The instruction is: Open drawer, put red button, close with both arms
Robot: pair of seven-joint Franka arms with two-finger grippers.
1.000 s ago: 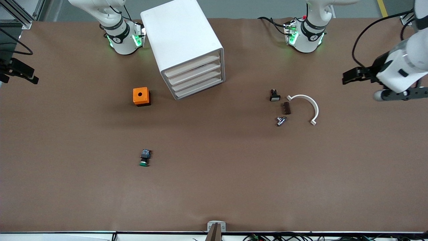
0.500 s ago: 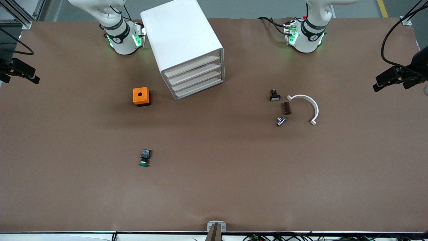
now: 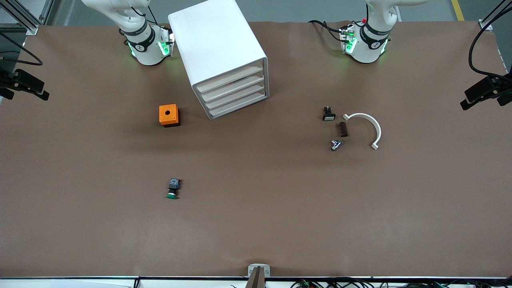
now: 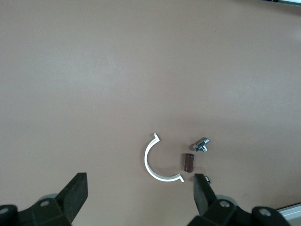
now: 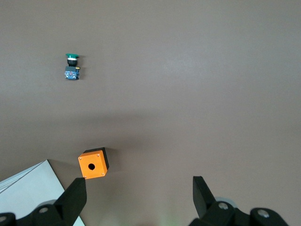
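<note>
Your left hand [image 3: 482, 93] hangs wide and empty over the surface [image 3: 256, 224] edge at its own end; your right hand [image 3: 24, 86] likewise at the other end. The drawer [image 3: 230, 78] sits flush in the cabinet [image 3: 214, 40]; no red button is visible.

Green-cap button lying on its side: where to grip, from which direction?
Take the green button by its blocky black-and-blue body, from above, closing across its flat sides; it lies flat, and the round cap may slip. Right claw and left claw wait open at table ends.
</note>
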